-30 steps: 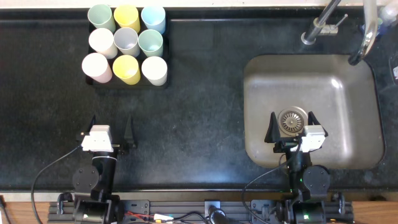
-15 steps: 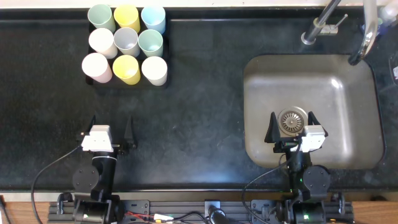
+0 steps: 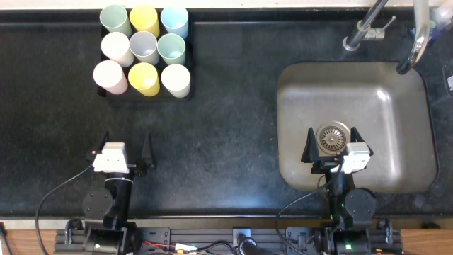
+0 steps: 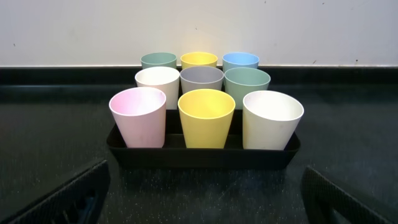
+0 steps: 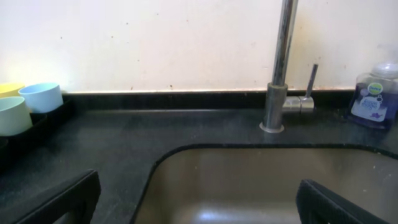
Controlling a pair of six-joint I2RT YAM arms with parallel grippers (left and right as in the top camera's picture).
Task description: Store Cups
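Several pastel cups stand upright in a black tray at the back left of the dark counter, in three rows. The front row holds a pink cup, a yellow cup and a cream cup. My left gripper rests open near the counter's front, well short of the tray, with nothing between its fingers. My right gripper is open and empty over the front of the sink.
A steel sink with a drain fills the right side, with a faucet behind it. A blue soap bottle stands at the far right. Bare dark counter lies between tray and sink.
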